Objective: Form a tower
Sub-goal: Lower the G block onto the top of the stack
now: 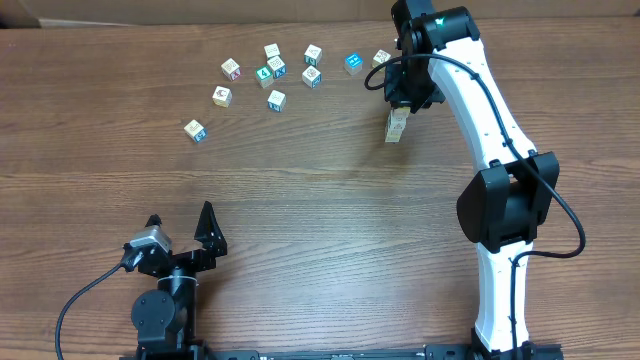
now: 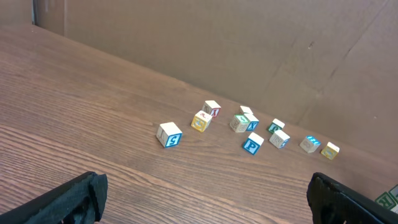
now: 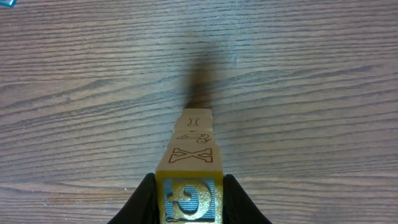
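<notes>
The tower [image 1: 397, 127] stands at the back right of the table as a narrow stack of pale wooden cubes. From the right wrist view I look down its side, where printed faces show an X [image 3: 193, 154]. My right gripper [image 3: 189, 204] is shut on the top cube [image 3: 189, 194], a yellow one with a blue embossed letter face, and this cube sits in line with the stack. Black fingers [image 3: 147, 200] press both of its sides. My left gripper [image 1: 182, 230] rests open near the front left, far from the tower, with nothing between its fingers [image 2: 78, 199].
Several loose cubes with coloured picture faces [image 1: 272, 72] lie scattered along the back of the table, left of the tower, and they also show in the left wrist view [image 2: 249, 127]. A cardboard wall [image 2: 217, 43] stands behind them. The right arm [image 1: 490, 130] reaches along the right side.
</notes>
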`<state>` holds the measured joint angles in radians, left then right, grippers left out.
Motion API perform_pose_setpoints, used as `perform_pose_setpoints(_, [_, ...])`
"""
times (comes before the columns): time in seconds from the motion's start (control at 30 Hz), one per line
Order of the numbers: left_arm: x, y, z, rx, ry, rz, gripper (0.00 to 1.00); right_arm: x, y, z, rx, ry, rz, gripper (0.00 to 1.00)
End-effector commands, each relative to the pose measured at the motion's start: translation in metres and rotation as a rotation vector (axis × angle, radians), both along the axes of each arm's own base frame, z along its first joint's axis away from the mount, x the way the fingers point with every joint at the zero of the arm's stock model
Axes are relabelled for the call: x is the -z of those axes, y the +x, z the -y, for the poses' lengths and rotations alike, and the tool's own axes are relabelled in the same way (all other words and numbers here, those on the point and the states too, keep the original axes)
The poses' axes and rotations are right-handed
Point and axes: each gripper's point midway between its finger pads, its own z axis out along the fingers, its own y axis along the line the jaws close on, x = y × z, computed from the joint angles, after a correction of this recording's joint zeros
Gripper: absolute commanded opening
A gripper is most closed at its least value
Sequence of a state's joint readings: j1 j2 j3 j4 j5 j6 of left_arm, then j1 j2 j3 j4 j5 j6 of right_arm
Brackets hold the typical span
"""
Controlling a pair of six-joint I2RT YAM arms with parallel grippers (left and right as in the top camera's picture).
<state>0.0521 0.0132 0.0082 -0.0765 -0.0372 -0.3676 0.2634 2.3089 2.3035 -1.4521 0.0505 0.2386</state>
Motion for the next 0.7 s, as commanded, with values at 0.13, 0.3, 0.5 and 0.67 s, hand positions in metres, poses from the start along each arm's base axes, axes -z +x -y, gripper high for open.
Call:
perform_pose_setpoints(0.13, [-0.0005, 0.0, 0.0016, 0.007, -0.007, 0.007, 0.99, -0.0002, -0.0034, -0.002, -0.007, 0.005, -0.011, 0.2])
perform_pose_setpoints(0.3, [-0.0005, 0.0, 0.0016, 0.007, -0.007, 0.007, 0.99, 0.0003, -0.0063, -0.0012, -0.007, 0.002, -0.024, 0.2])
perform_pose_setpoints(0.5, [-0.0006, 0.0, 0.0016, 0.007, -0.007, 0.007, 1.0, 0.0003, -0.0068, -0.0031, -0.009, 0.012, -0.026, 0.21])
perform_pose_setpoints(0.67, [-0.0006, 0.0, 0.0016, 0.007, -0.007, 0.007, 0.99, 0.0003, -0.0071, -0.0045, -0.011, 0.02, -0.028, 0.21])
